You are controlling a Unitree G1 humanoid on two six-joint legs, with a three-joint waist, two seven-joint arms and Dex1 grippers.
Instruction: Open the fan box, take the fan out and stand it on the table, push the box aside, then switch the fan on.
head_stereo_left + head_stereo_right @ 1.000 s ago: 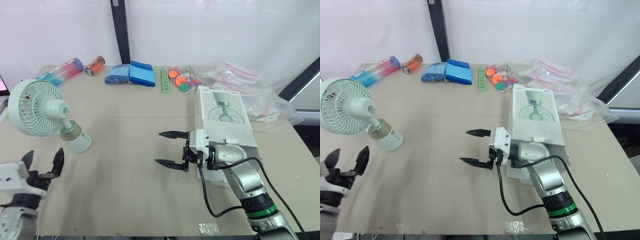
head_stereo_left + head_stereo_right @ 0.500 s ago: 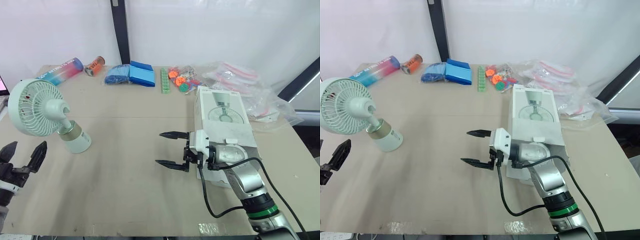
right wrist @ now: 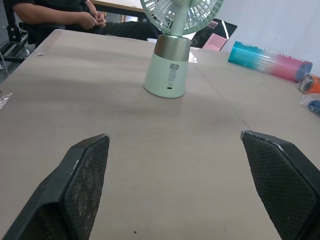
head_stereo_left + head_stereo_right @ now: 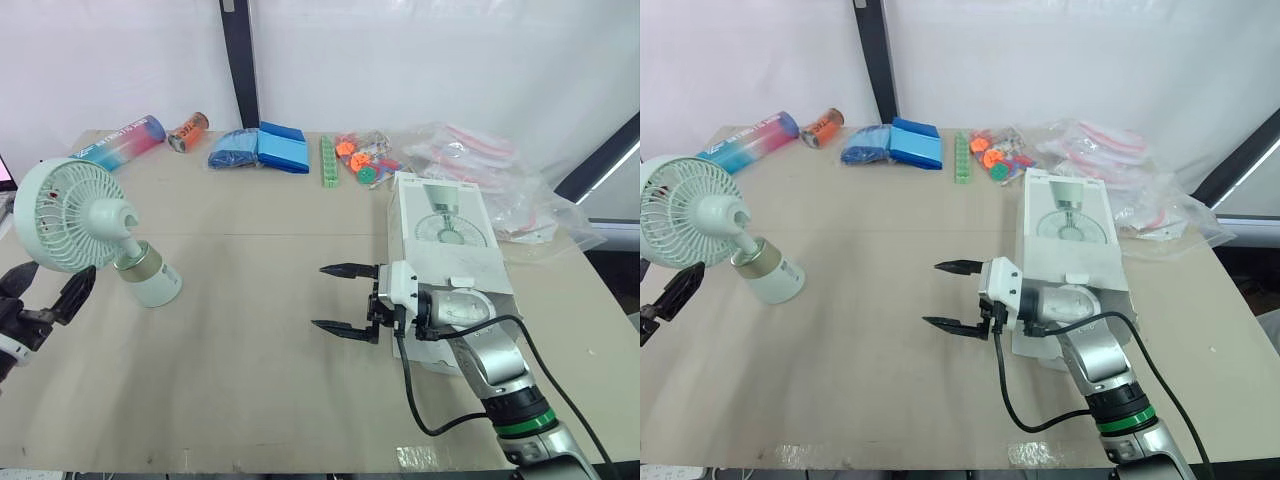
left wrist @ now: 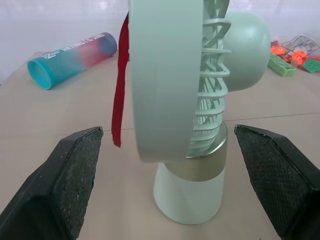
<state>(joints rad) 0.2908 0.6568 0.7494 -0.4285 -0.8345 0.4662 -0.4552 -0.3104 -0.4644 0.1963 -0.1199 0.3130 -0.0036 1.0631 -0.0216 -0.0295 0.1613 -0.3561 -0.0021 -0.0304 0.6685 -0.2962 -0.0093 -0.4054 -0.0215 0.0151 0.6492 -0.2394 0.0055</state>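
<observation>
The mint-green fan stands upright on its white base at the table's left side. Its white box, printed with a fan picture, lies flat at the right. My left gripper is open at the far left edge, just in front of the fan. In the left wrist view the fan stands edge-on between the two fingers, and I cannot tell whether they touch it. My right gripper is open and empty above the middle of the table, next to the box. It points towards the fan.
Along the back edge lie a pink-blue tube, a small can, blue packets, a green strip, small orange and green pieces and plastic bags. A person sits beyond the table's left end.
My left gripper has moved from the table's front left corner away from me, up to the fan. The right arm, the fan and the box have not moved.
</observation>
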